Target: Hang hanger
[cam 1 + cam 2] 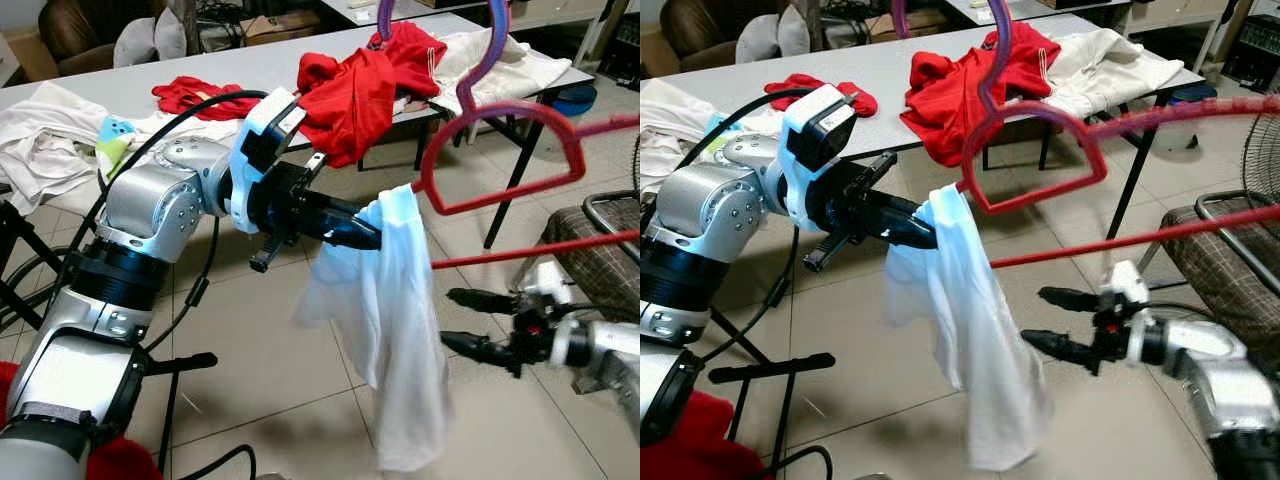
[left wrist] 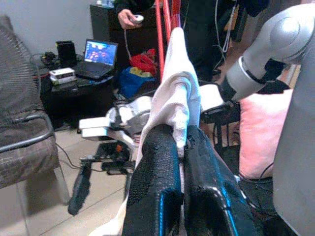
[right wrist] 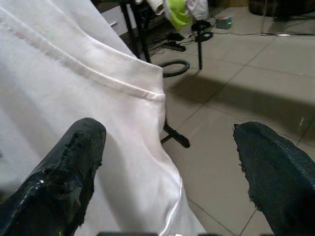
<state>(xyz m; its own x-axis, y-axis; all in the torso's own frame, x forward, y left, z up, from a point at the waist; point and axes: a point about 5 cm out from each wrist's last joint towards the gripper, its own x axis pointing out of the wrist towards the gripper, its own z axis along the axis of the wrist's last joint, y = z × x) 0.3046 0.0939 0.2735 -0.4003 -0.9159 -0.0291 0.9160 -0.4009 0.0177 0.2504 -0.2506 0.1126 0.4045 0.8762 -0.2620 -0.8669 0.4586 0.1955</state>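
- My left hand (image 1: 372, 236) pinches the white shirt (image 1: 395, 330) (it seems draped over the red hanger (image 1: 500, 150)).
- My right hand (image 1: 462, 320) is spread, just beside the shirt.

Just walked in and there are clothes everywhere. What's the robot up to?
The robot is getting a white shirt onto a red hanger. Its left gripper is pinched shut on the shirt's top, right by the hanger's end. The right gripper is open beside the hanging cloth, holding nothing. More clothes lie on the table behind.
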